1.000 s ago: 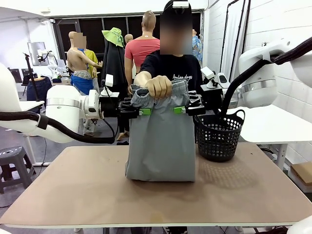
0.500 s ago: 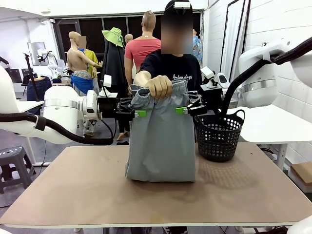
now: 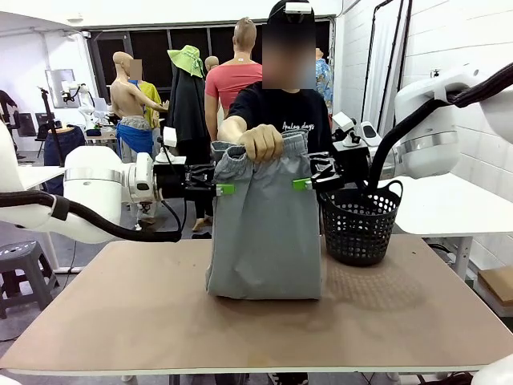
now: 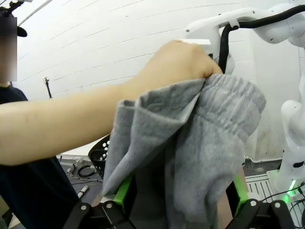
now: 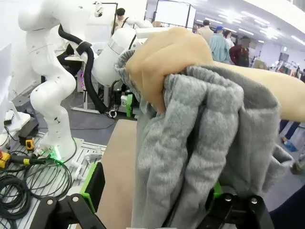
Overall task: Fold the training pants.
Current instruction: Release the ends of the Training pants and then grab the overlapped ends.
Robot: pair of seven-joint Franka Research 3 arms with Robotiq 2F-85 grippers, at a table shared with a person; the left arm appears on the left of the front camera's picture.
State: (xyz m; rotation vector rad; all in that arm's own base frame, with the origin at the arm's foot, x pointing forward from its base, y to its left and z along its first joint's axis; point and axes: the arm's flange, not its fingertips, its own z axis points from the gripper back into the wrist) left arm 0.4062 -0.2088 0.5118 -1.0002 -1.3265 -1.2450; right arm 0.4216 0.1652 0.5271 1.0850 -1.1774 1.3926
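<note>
Over the brown table (image 3: 120, 321), a person's hand (image 3: 261, 142) holds the training pants (image 3: 264, 241) up by the waistband; left gripper (image 3: 225, 189) and right gripper (image 3: 301, 184) flank them, both with fingers apart

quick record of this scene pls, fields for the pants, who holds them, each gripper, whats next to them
pants: training pants hanging upright, lower end resting on the table
held by: person's hand, gripping the bunched waistband
left gripper: open, at the pants' left edge
right gripper: open, at the pants' right edge
beside: black mesh basket, on the robot's right of the pants
</note>
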